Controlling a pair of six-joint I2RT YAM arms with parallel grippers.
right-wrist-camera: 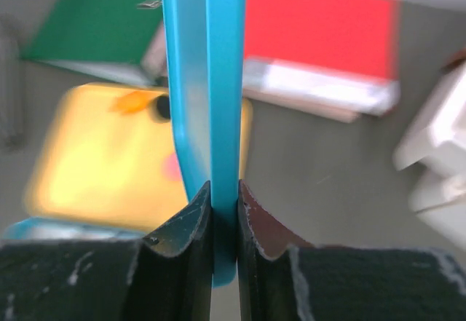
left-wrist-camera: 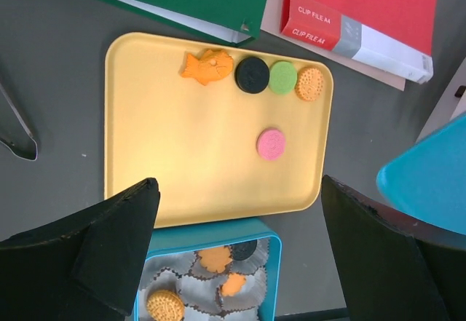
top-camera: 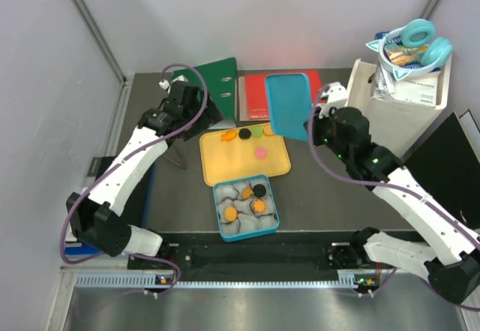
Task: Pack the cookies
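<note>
Several cookies lie along the far edge of a yellow tray (top-camera: 225, 167): an orange fish shape (left-wrist-camera: 207, 66), a black disc (left-wrist-camera: 253, 74), a green disc (left-wrist-camera: 283, 77), an orange disc (left-wrist-camera: 310, 84) and, nearer, a pink disc (left-wrist-camera: 271, 144). A teal tin (top-camera: 272, 215) in front of the tray holds grey paper cups with three orange cookies (top-camera: 229, 213) and a black one (top-camera: 259, 189). My left gripper (left-wrist-camera: 240, 255) is open and empty, high up near the tray's far left corner. My right gripper (right-wrist-camera: 224, 204) is shut on the edge of the teal lid (top-camera: 289, 102), held up right of the tray.
A green binder (top-camera: 214, 79) and a red clip file (top-camera: 259, 94) lie behind the tray. Metal tongs (left-wrist-camera: 14, 128) lie left of the tray. A white box (top-camera: 397, 109) with blue headphones (top-camera: 420, 42) stands at the back right.
</note>
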